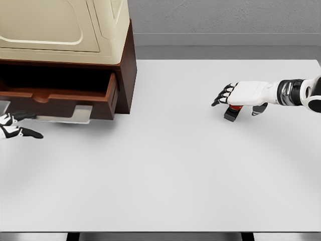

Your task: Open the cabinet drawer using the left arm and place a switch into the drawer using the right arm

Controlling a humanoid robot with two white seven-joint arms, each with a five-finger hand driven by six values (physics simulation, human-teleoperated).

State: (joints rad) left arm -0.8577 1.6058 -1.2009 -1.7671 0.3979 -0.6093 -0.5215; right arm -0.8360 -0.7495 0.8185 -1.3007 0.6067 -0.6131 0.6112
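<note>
A brown wooden cabinet (pixel 125 70) with a cream top stands at the back left of the table. Its drawer (pixel 60 95) is pulled out toward me, the inside dark. My left hand (pixel 17 125) shows at the left edge just below the drawer front, fingers spread, holding nothing. On the right, a small black switch (pixel 233 112) with a red part lies on the table. My right hand (pixel 228 96) hovers directly over it, palm down, fingers extended and slightly drooped; the switch is partly hidden under the palm and no closed grasp on it shows.
The white table (pixel 165 170) stretches wide between the cabinet and the switch. A grey wall runs behind the table's far edge.
</note>
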